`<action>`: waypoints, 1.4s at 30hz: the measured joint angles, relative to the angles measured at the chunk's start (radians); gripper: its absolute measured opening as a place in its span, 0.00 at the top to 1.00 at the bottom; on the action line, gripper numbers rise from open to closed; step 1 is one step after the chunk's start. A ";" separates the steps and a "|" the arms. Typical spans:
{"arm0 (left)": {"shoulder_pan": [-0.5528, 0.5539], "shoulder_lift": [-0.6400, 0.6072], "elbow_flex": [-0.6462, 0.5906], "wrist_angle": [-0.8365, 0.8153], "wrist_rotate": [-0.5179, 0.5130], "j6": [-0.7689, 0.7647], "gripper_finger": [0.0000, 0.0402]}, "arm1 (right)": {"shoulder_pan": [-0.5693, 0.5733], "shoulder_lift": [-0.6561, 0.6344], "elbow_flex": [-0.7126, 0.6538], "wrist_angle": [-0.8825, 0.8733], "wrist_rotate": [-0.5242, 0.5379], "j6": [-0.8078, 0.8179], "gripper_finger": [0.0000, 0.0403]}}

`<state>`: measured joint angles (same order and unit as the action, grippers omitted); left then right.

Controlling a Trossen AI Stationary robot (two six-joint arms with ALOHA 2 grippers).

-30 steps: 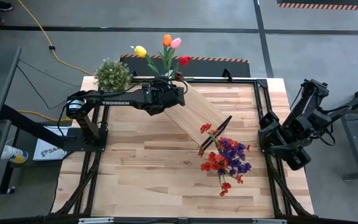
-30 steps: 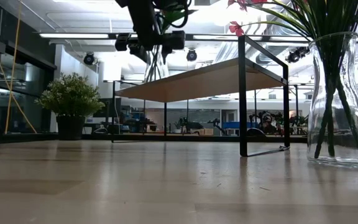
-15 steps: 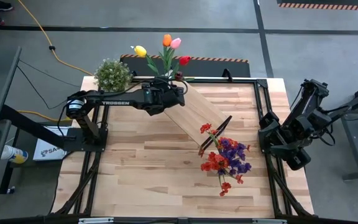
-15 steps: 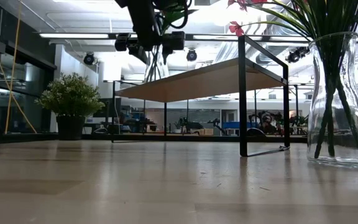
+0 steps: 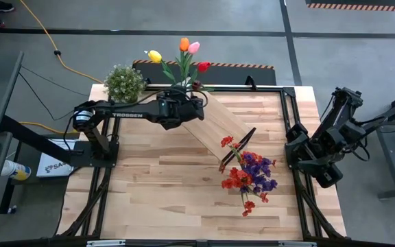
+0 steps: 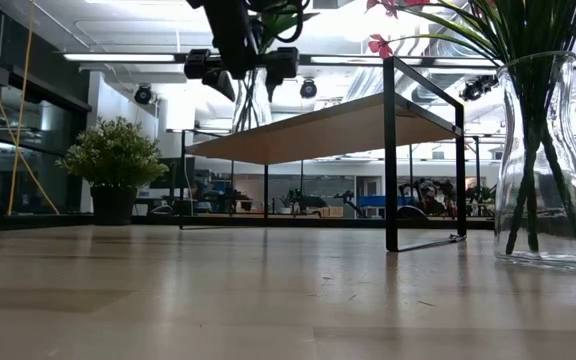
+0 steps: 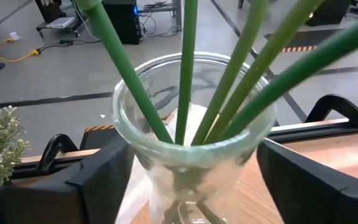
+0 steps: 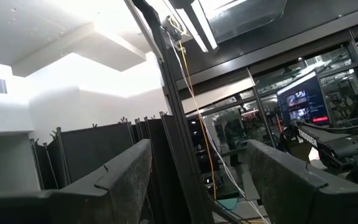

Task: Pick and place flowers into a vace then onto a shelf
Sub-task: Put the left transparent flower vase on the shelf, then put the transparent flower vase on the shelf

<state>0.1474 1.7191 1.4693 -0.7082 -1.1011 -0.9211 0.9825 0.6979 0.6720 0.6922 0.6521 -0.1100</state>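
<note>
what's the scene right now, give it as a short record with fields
left gripper: open, fingers on either side of the tulip vase, not pressing it
tulip vase: glass, on the far end of the shelf, green stems inside
tulips: yellow, orange, pink, red
shelf: light wood on black frame, lying diagonally across the table
second vase: glass, on the table by the shelf's near end, holds red and purple flowers
potted plant: far left corner
right gripper: open, empty, parked at the table's right edge
</note>
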 joint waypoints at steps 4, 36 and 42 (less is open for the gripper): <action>-0.011 0.000 0.000 -0.001 0.023 0.020 0.01 | 0.000 0.000 0.000 0.000 0.000 0.004 0.37; -0.336 -0.155 0.000 -0.350 -0.006 -0.023 0.04 | 0.000 0.000 0.000 -0.070 -0.008 0.027 0.37; -0.446 -0.190 0.003 -0.357 0.040 -0.027 0.04 | 0.000 -0.009 0.000 -0.231 -0.002 0.116 0.37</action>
<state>-0.2984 1.5290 1.4719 -1.0653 -1.0606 -0.9485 0.9828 0.6884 0.6720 0.4616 0.6504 0.0062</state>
